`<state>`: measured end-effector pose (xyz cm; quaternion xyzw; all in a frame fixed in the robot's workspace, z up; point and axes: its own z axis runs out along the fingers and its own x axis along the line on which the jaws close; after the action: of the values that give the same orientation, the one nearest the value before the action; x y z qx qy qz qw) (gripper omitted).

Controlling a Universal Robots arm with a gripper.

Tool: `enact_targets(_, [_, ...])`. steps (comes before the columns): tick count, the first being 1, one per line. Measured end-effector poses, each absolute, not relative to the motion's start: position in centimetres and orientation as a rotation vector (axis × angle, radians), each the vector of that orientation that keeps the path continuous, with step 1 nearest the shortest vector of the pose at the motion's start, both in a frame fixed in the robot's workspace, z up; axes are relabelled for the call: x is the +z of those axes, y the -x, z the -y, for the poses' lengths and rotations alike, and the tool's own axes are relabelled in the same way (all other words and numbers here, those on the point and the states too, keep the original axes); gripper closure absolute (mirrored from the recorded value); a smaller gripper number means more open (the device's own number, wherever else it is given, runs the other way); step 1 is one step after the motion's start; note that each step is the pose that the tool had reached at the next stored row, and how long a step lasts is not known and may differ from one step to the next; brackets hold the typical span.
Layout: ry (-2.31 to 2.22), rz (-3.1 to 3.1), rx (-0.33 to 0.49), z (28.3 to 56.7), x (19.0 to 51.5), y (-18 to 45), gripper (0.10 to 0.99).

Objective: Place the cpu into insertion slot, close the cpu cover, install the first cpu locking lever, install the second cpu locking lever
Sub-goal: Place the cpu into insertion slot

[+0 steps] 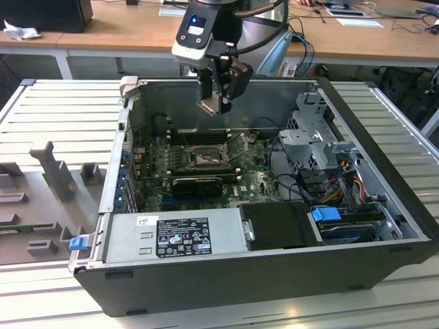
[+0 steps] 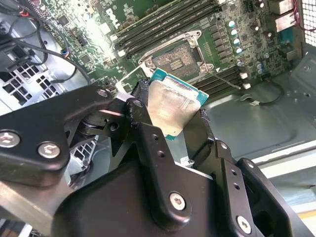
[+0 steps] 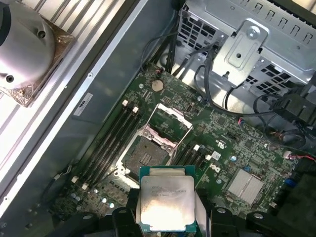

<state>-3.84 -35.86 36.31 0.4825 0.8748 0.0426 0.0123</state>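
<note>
My gripper (image 1: pixel 217 103) hangs over the open computer case, shut on the cpu (image 1: pixel 209 107). In both wrist views the cpu (image 3: pixel 167 202) (image 2: pixel 173 106) is a flat square chip with a pale metal top and green edge, clamped between two black fingers (image 2: pixel 140 111). Below it on the green board lies the insertion slot (image 3: pixel 147 154) (image 2: pixel 175 57) (image 1: pixel 203 159), dark, empty and silver-rimmed. The cpu is held well above the slot, apart from it. The cpu cover (image 3: pixel 173 117) stands swung open beside the slot. Thin wire levers (image 1: pixel 240 142) stick up next to the socket.
Long black memory slots (image 3: pixel 106 143) run beside the socket. A metal drive cage (image 1: pixel 317 137) with cables stands at the exterior view's right. A power supply (image 1: pixel 178 236) spans the case's near side. The case back wall (image 1: pixel 274 99) is just behind the gripper.
</note>
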Motion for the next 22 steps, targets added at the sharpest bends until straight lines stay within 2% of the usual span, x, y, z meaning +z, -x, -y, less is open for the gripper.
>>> enact_targets(22, [-1.629, -2.650, 0.131, 35.86, 36.30, 3.84, 0.561])
